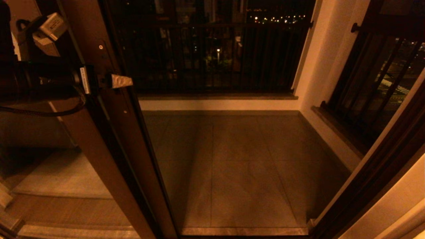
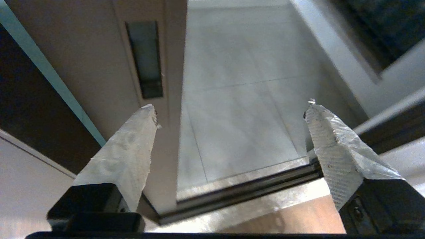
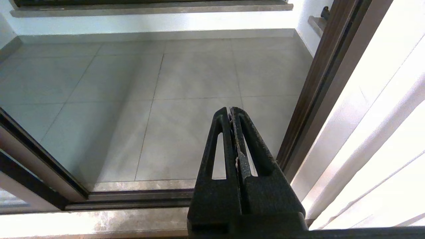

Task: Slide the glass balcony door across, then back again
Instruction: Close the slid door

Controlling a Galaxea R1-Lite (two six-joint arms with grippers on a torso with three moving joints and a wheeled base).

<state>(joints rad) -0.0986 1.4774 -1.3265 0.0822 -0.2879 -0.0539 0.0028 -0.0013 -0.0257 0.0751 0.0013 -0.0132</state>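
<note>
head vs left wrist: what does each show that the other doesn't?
Head only: the balcony railing with city lights behind it, and the left arm reaching to the door stile.
Left wrist only: the dark recessed handle slot in that stile, and the left gripper open, with nothing between its fingers.
Both: the door stile, the open doorway, the tiled balcony floor and the sill track.

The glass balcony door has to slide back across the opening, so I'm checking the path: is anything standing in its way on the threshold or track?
Nothing visible does. The glass balcony door stands at the left, and the track and balcony floor show bare. The open left gripper is at its stile.
</note>
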